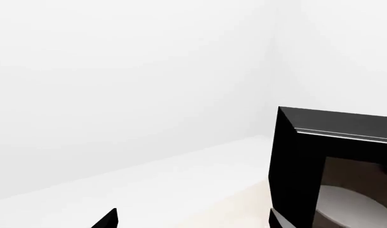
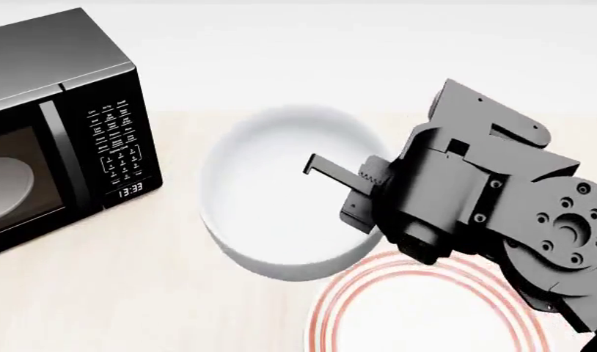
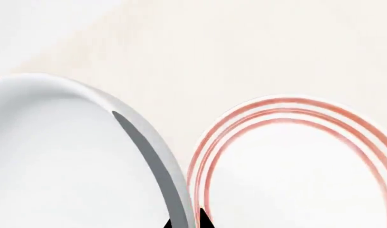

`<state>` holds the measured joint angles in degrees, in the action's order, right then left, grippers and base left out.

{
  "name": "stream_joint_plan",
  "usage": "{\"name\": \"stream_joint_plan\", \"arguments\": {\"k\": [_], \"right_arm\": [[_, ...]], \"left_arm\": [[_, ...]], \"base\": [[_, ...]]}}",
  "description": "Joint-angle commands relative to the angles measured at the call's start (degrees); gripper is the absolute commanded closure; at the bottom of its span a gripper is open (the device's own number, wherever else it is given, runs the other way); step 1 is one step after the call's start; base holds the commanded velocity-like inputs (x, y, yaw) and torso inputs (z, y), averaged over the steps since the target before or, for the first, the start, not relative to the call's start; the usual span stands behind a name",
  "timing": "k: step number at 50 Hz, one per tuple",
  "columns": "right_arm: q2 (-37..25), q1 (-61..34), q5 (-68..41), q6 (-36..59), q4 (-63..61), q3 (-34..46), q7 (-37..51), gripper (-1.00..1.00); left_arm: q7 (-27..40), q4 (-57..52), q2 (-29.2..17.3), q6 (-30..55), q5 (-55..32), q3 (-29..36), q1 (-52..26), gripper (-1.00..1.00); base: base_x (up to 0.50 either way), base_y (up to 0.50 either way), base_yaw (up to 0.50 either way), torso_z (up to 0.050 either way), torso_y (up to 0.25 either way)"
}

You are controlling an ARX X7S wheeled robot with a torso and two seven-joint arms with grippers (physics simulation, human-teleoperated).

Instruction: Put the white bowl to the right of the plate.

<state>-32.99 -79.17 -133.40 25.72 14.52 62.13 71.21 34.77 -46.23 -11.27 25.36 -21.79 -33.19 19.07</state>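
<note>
One white bowl [image 2: 279,194] left of plate [image 2: 426,315], beside microwave [image 2: 59,125] | rigid, glossy, slippery, likely breakable: pinch the thick rim | right gripper [image 2: 362,194] straddles that rim, closure unclear | left gripper's tips barely visible.

A black microwave [image 2: 64,125] stands on a pale cream counter [image 2: 132,308] against white walls

A black microwave [image 1: 307,161] fills one corner, its closed glass front showing a pale turntable disc [image 1: 352,209] inside. It stands on a cream table [image 1: 200,209] against a white wall [image 1: 130,76]. Two dark tips at the frame edge are probably the left gripper's fingers [image 1: 108,221].
</note>
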Motion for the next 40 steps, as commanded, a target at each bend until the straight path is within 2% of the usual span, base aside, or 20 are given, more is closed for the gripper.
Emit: {"name": "stream_joint_plan", "arguments": {"k": [1, 40], "right_arm": [[-5.50, 0.21, 0.41, 0.64, 4.54, -1.59, -3.18, 1.00], [-25.29, 8.21, -4.54, -4.00, 4.74, -6.63, -5.64, 1.00]], "left_arm": [[-0.07, 0.24, -0.70, 0.18, 0.29, 1.60, -0.33, -1.00], [1.56, 0.97, -1.91, 0.78, 1.70, 4.45, -1.20, -1.00]], "base": [[0.00, 0.00, 0.00, 0.000, 0.000], [0.00, 0.00, 0.00, 0.000, 0.001]]}}
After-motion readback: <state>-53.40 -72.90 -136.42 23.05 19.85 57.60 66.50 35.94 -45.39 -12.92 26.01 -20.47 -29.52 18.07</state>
